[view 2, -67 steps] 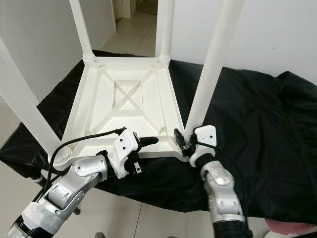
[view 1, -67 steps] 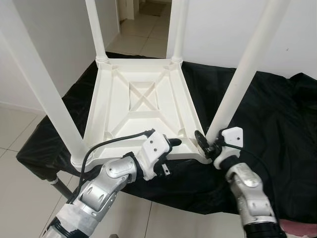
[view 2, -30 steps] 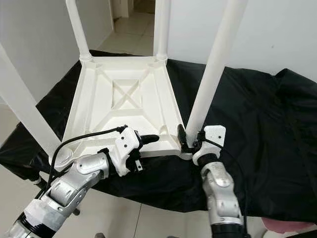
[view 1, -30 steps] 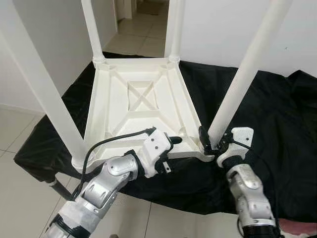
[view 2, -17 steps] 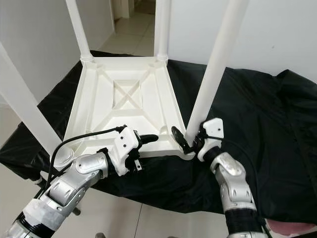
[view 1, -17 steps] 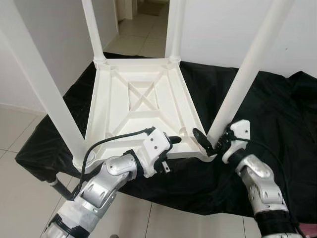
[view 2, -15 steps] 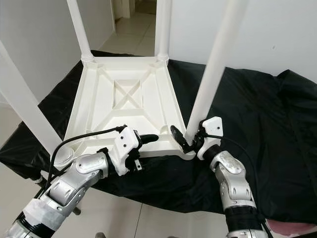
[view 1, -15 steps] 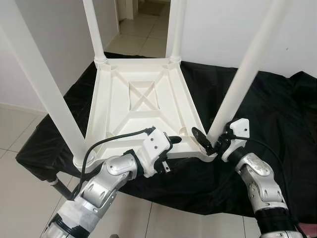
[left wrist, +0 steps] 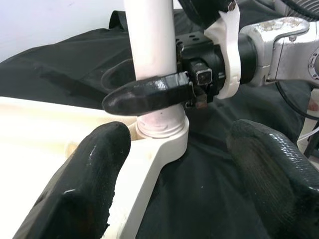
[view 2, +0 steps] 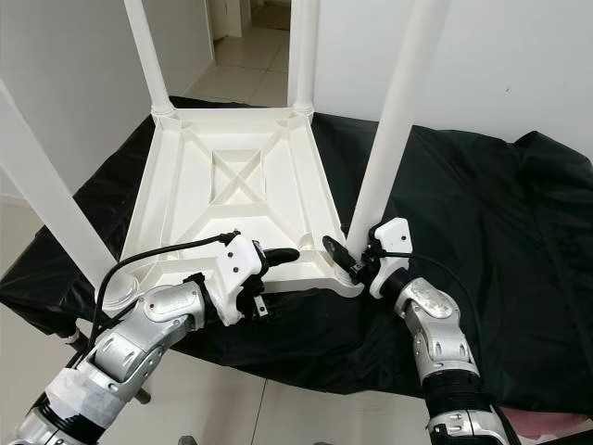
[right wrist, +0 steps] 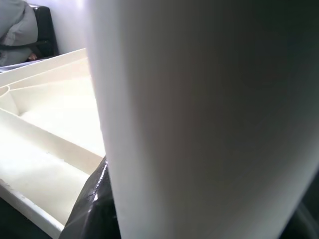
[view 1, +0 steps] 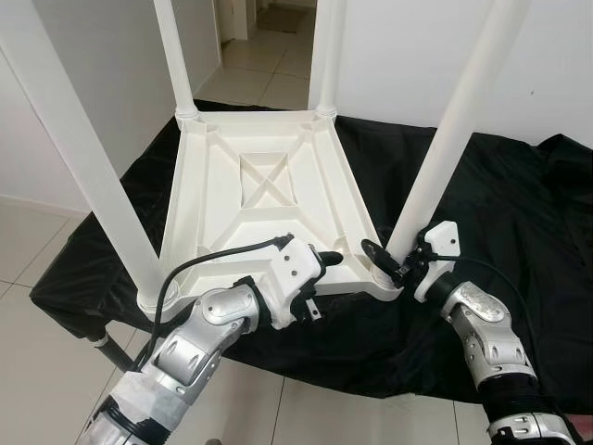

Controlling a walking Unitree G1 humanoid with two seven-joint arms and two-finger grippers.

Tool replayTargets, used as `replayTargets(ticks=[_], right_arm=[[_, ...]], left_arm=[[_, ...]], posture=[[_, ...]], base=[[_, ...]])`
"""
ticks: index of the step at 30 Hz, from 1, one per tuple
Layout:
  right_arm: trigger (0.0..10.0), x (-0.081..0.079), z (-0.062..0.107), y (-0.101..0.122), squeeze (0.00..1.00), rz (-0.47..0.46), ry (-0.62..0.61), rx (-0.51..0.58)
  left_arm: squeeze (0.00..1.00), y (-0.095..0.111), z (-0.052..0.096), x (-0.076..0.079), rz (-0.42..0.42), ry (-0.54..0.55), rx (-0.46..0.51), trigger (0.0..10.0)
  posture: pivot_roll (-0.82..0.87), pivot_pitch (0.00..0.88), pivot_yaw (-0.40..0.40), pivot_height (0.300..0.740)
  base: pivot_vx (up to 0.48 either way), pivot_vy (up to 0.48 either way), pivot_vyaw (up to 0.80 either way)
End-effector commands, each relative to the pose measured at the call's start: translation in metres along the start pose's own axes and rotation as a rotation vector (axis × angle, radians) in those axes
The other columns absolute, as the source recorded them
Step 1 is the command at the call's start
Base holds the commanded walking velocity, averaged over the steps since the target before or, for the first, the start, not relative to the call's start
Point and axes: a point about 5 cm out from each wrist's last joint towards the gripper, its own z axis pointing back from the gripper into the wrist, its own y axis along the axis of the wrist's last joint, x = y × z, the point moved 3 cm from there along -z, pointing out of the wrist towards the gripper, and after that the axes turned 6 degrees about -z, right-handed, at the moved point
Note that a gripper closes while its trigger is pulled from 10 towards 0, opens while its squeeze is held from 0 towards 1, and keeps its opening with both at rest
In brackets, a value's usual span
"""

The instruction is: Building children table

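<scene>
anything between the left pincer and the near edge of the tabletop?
Nothing visible. The left pincer is open and already at the near edge of the upturned white tabletop. The right pincer sits around the base of the near-right leg, off to the side.

Black cloth (view 1: 500, 185), tiled floor (view 1: 28, 241)

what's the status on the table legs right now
Right gripper closed round the base of the near right leg. Left gripper open, at the near edge of the upside-down table. All four legs stand in their sockets. Nothing in the way.
</scene>
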Motion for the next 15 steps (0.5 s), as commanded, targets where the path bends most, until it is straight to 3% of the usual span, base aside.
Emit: replayTargets(ticks=[1,6,8,9,11,15], right_arm=[[10.0,-0.0019,0.0012,-0.0085,0.00,-0.027,-0.023,-0.031],[10.0,-0.0009,-0.0002,-0.0066,0.00,-0.028,-0.101,-0.007],[10.0,0.0035,-0.0001,-0.0063,0.00,-0.028,-0.231,0.013],[10.0,0.0035,-0.0001,-0.0063,0.00,-0.028,-0.231,0.013],[10.0,0.0037,0.0022,-0.0072,0.00,-0.083,-0.365,0.042],[10.0,0.0020,0.0042,-0.0094,0.00,-0.132,-0.427,0.056]], left_arm=[[0.00,-0.0057,0.0004,0.0091,-0.002,-0.082,-0.012,10.0],[0.00,-0.0060,0.0002,0.0089,-0.003,-0.082,-0.013,10.0],[0.00,-0.0059,-0.0007,0.0100,-0.004,-0.085,-0.011,10.0],[0.00,-0.0059,-0.0007,0.0100,-0.004,-0.085,-0.011,10.0],[0.00,-0.0061,-0.0014,0.0098,-0.017,-0.084,-0.011,10.0],[0.00,-0.0064,-0.0015,0.0092,-0.027,-0.080,-0.012,10.0]], posture=[[-0.07,0.000,-0.017,0.740],[-0.08,0.000,-0.017,0.740],[-0.08,0.000,-0.017,0.740],[-0.08,0.000,-0.017,0.740],[-0.08,0.000,-0.016,0.740],[-0.09,0.000,-0.015,0.740]], base=[[0.000,0.000,0.00],[0.000,0.000,0.00],[0.000,0.000,0.00],[0.000,0.000,0.00],[0.000,0.000,0.00],[0.000,0.000,0.00]])
